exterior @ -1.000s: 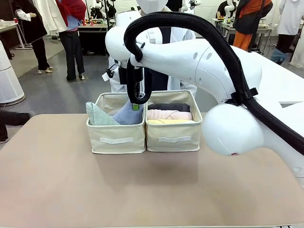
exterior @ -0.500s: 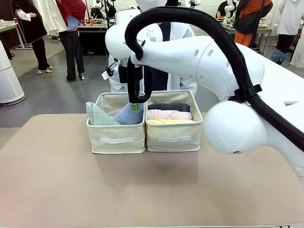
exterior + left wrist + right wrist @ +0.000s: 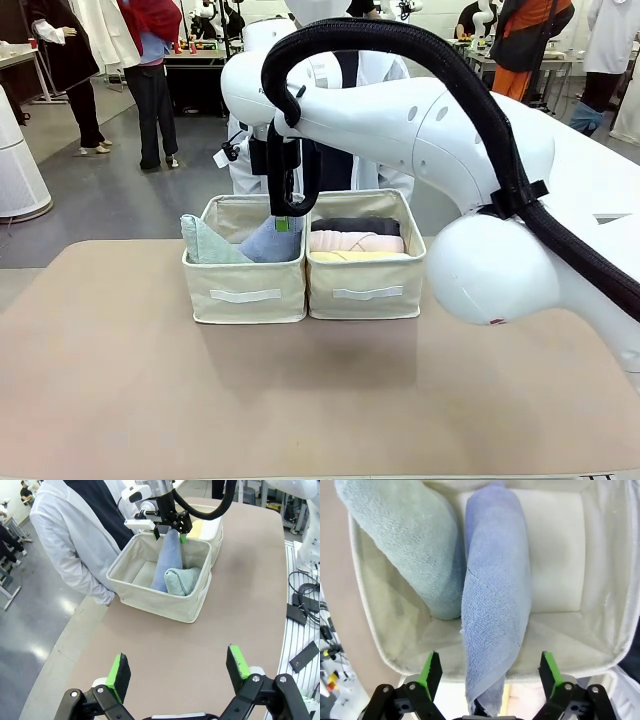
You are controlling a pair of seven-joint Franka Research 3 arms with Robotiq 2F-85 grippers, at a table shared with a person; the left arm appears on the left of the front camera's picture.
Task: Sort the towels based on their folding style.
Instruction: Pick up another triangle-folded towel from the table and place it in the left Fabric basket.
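Note:
Two cream bins stand side by side mid-table. The left bin holds a mint cone towel and a periwinkle-blue cone towel leaning together. In the right bin lie rolled towels: dark grey, pale pink and yellow. My right gripper hangs open just over the blue towel's tip. In its wrist view the blue towel runs up between the spread fingers of the right gripper without touching the pads, beside the mint towel. My left gripper is open over bare table, well short of the bin.
A person in a white coat stands close behind the bins at the far table edge. The right arm's big white links and black cable arch over the table's right half. Bare tabletop stretches in front of the bins.
The right gripper has spread its fingers and let go of the blue towel, which stays leaning in the left bin. It has lifted slightly. The left arm has not moved.

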